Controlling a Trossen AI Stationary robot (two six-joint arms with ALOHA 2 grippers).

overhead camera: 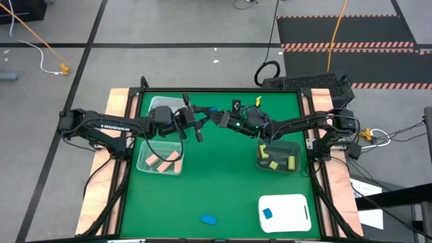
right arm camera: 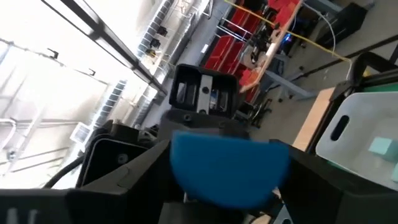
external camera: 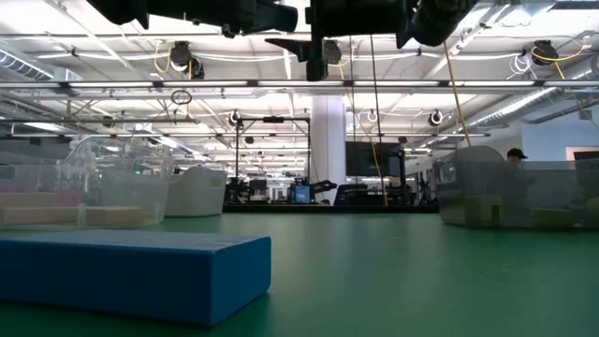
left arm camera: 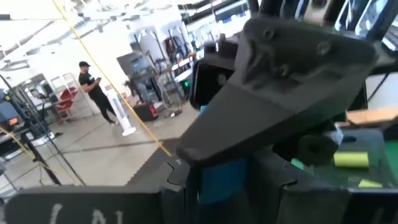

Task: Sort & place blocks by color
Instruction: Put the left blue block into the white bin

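Both grippers meet mid-air over the table's 12 o'clock end: left [overhead camera: 202, 116] pinches a blue block [overhead camera: 210, 110], right [overhead camera: 221, 119] spread around it.

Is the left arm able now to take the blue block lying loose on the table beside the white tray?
Probably not at once. Nothing stands around the loose blue block, but the left gripper, raised mid-table, is shut on a second blue block.

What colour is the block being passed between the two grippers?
Blue. The block shows best in the right wrist view, between that gripper's fingers.
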